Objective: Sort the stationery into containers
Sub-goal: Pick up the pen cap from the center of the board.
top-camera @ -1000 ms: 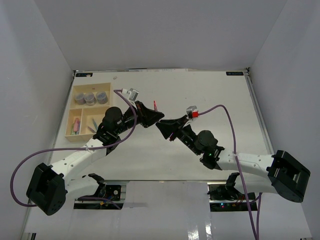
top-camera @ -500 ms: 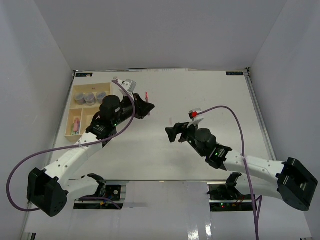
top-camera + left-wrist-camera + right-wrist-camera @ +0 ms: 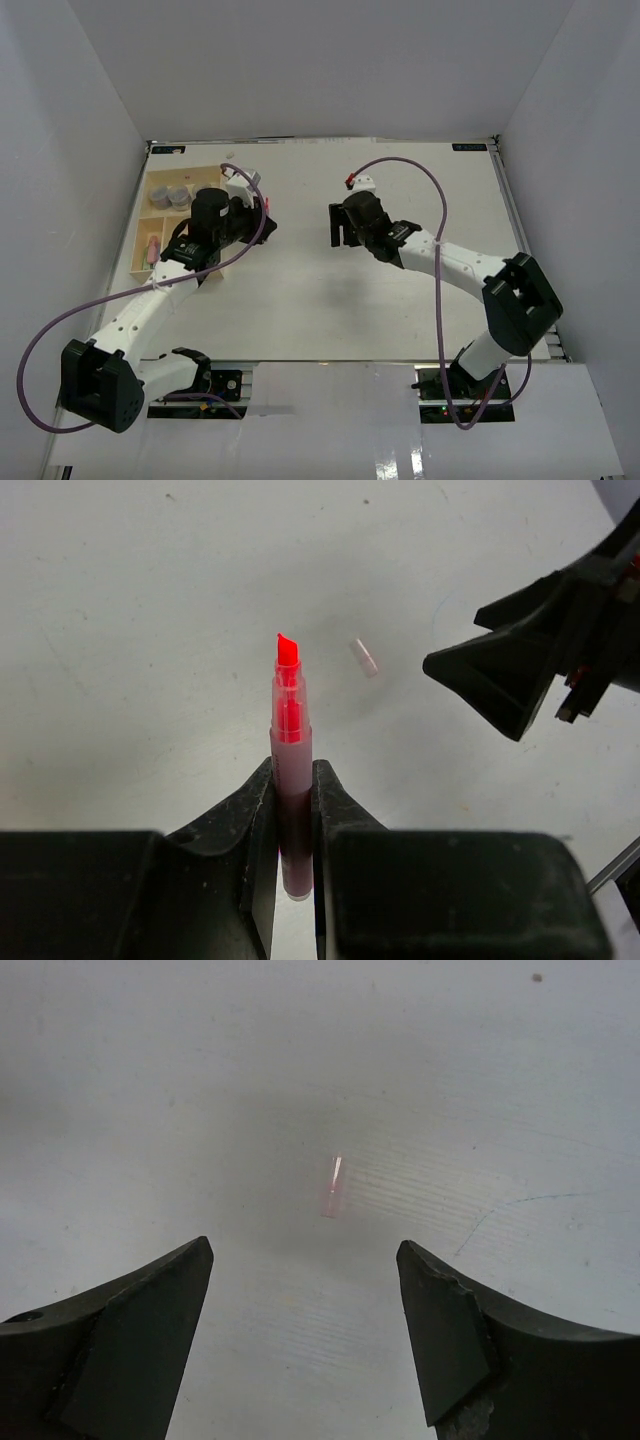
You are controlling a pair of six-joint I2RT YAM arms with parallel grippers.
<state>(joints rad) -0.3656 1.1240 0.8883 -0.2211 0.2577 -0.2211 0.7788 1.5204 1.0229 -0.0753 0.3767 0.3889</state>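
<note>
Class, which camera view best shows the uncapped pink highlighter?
Left wrist: the translucent pink highlighter, clamped in the left gripper, tip bare. From above it shows only small; the right wrist view lacks it.

Lighting: bright, even and diffuse from overhead; the white table [image 3: 330, 310] reads slightly washed out, with only faint, soft-edged shadows. Left wrist view: sharp focus on the red highlighter [image 3: 290, 740], its tip glowing near saturation. Right wrist view: small clear cap [image 3: 333, 1188] blurred, grey shading across the upper left.
</note>
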